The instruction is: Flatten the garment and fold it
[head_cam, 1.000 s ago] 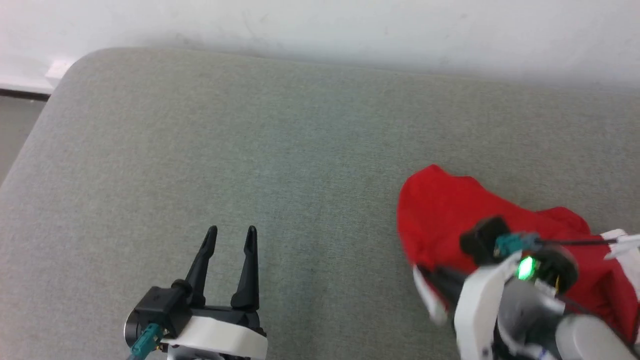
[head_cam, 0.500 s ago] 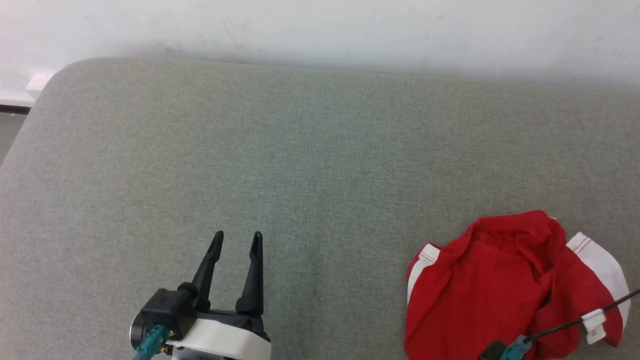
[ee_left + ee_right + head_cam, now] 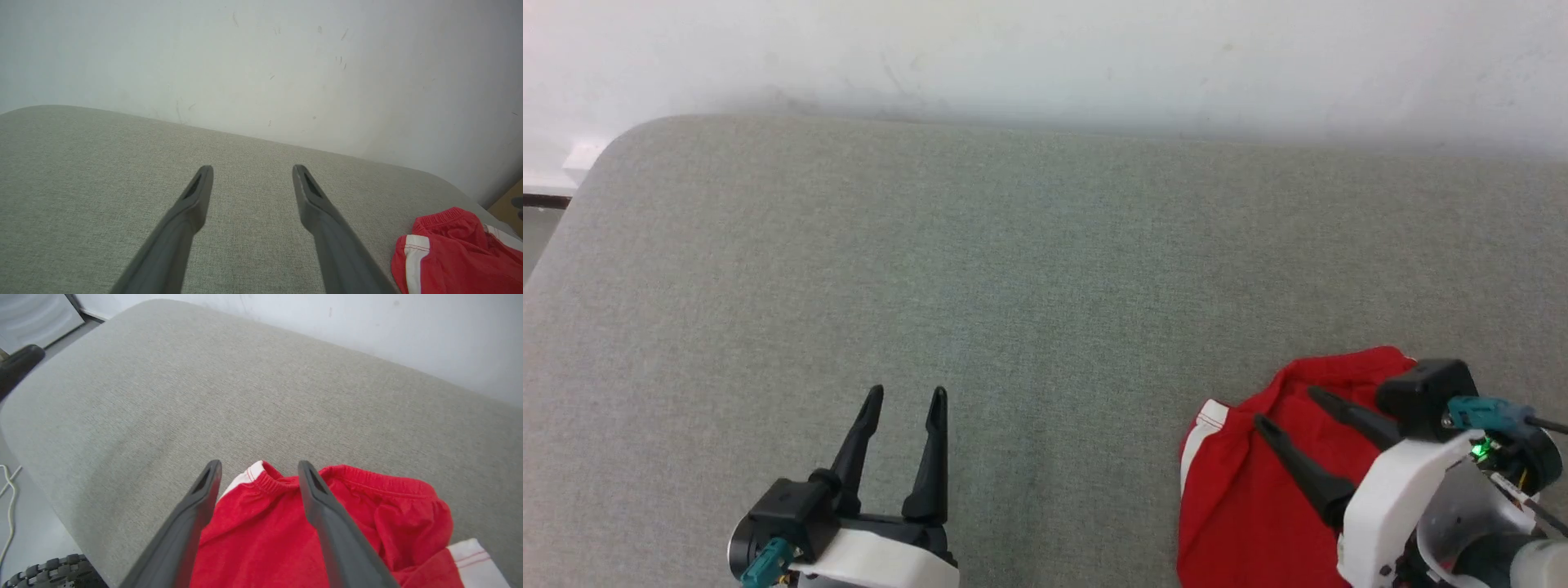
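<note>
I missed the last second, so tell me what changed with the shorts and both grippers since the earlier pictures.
The right gripper has come back over the garment and now stands open, nothing between its fingers. The garment has sunk from a raised bunch into a low crumpled heap on the grey cushion. The left gripper stayed open and idle; the camera shifted slightly.
</note>
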